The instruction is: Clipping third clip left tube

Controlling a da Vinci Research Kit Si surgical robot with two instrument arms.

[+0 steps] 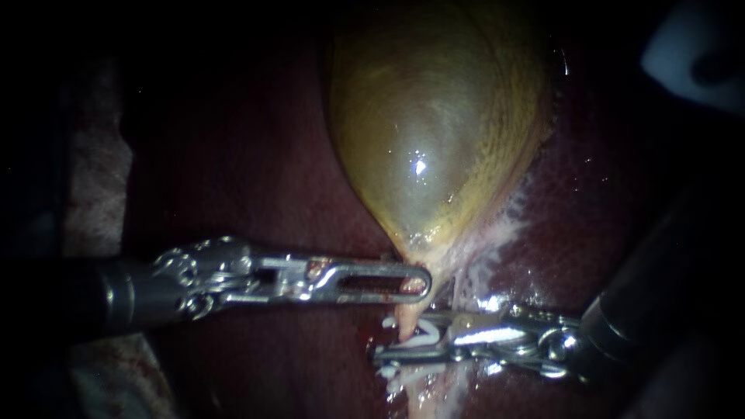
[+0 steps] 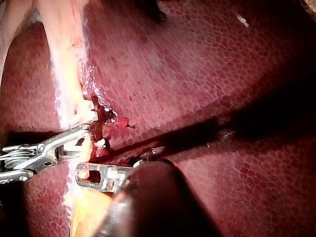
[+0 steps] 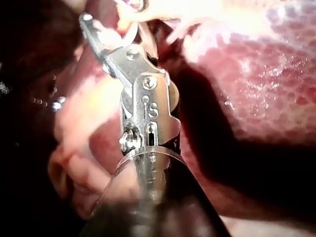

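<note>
Endoscope view: a swollen yellow-green gallbladder [image 1: 434, 124] lies on dark red liver [image 1: 256, 155] and narrows downward into a pale tube [image 1: 407, 314]. My left instrument [image 1: 419, 283] reaches in level from the left. Its slotted metal tip lies against the tube just under the gallbladder's neck, and whether it has hold of tissue cannot be told. Just below it, my right instrument [image 1: 400, 341] comes in from the lower right. Its jaws stand a little apart across the tube, holding a still open white clip [image 1: 423, 334] that straddles it. The two tips sit near each other, one above the other, with a short bare stretch of tube between them. Broad bare liver lies open to the left of the gallbladder. Left wrist view: a second clip [image 2: 88, 112], also white, sits on the tube just beyond the right instrument's jaws, on the side away from my left instrument.
</note>
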